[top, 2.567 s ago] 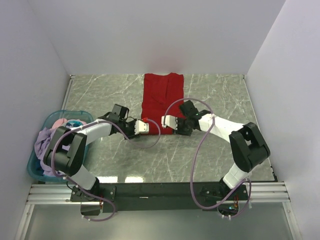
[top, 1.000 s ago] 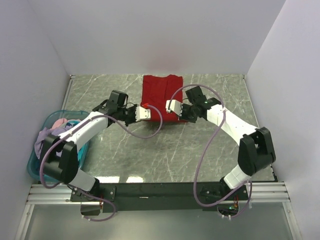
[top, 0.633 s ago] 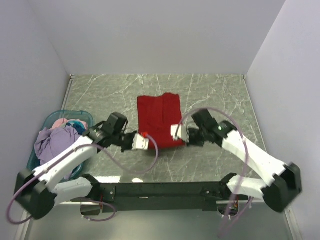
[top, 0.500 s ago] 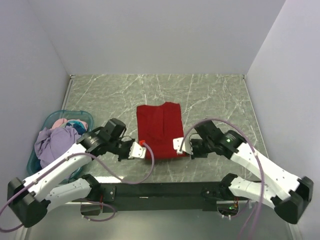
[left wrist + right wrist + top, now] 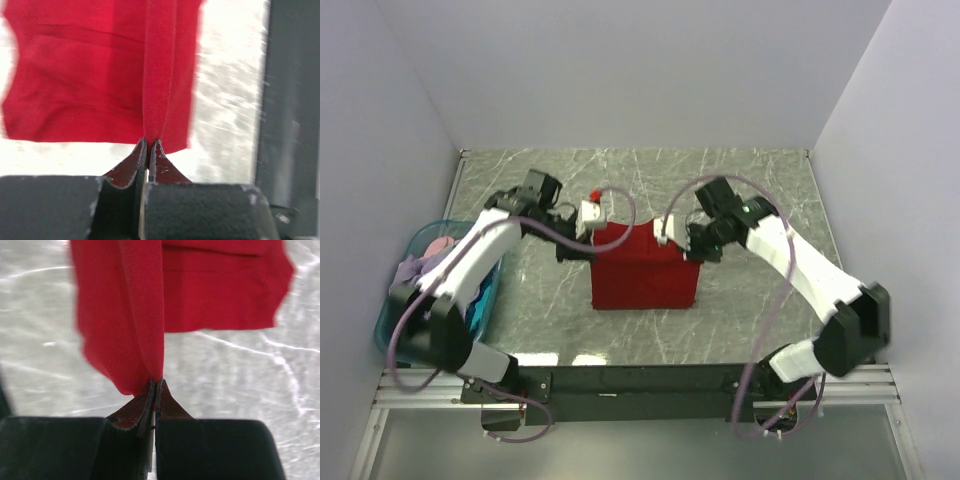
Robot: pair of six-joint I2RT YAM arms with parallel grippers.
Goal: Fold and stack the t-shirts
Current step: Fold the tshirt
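Worktop: grey marbled worktop (image 5: 750, 190), closed in by plain pale walls on three sides.
Basket: a teal basket (image 5: 384, 330) sits at the worktop's left edge, under the left arm and well apart from the shirt.
Basket contents: heaped clothes, a lilac garment (image 5: 408, 272) spilling over the rim and a pink one (image 5: 438, 243) behind it.
Cables: a purple cable (image 5: 610, 192) arcs over each wrist; the left one crosses just above the shirt's top edge.
In the way: nothing lies on the marble between the shirt and the basket.
Red t-shirt position: the red t-shirt (image 5: 645, 270) is in the middle of the worktop, strung between the two arms.
Red t-shirt look: plain red, roughly rectangular, its top edge sagging between the two grips; layered folds show in both wrist views (image 5: 90, 85) (image 5: 220, 290). Whether its lower edge touches the marble cannot be told.
Left end effector: the left end effector (image 5: 592, 212) is clenched on a pinched ridge of cloth at the top left corner (image 5: 148, 145).
Right end effector: the right end effector (image 5: 667, 228) is clamped on the top right corner the same way (image 5: 155, 385).
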